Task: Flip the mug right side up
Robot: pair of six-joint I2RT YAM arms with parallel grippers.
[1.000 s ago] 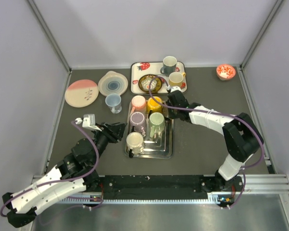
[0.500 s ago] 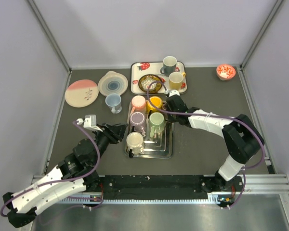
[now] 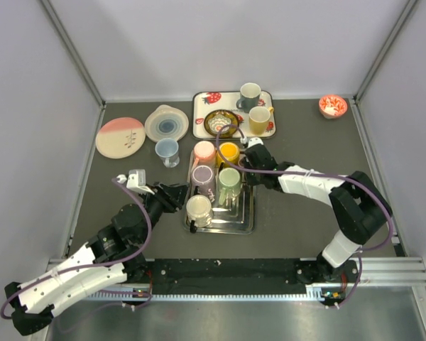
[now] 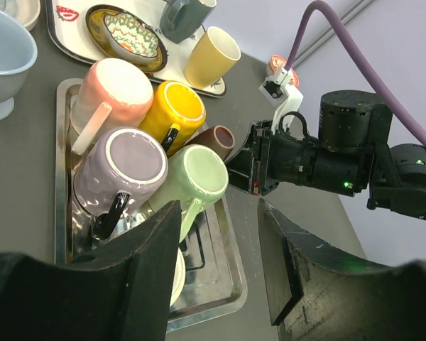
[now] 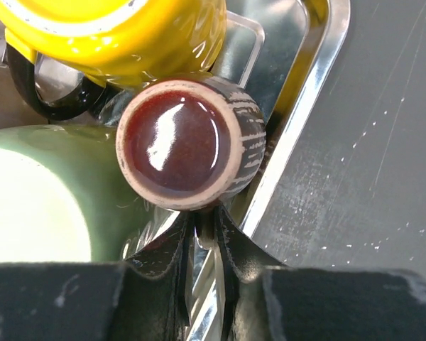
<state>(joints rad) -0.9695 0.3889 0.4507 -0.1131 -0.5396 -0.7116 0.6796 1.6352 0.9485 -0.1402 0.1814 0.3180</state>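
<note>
Right hand [image 3: 244, 159], seen from overhead, reaches into the steel tray [image 3: 241, 220]. From the left wrist, the left hand [image 4: 216, 245] hangs half-parted and empty, facing the tipped brown mug [image 4: 216, 140] beside the yellow mug [image 4: 172, 114]. At the right wrist, its fingers [image 5: 234, 245] are pinched shut under the brown mug, handle unseen. This is not yet the grasp, so next open and grip the mug, then rotate upright.

The brown striped mug [image 5: 176, 145], apparently upside down, sits inside the tray's [image 5: 321, 67] edge.

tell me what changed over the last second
The right gripper slid slightly nearer, closing in on the brown mug at the right edge of the metal tray, jaws shut throughout. Nothing was grasped or released. The left gripper stayed open and nearly still; the other mugs did not move.
</note>
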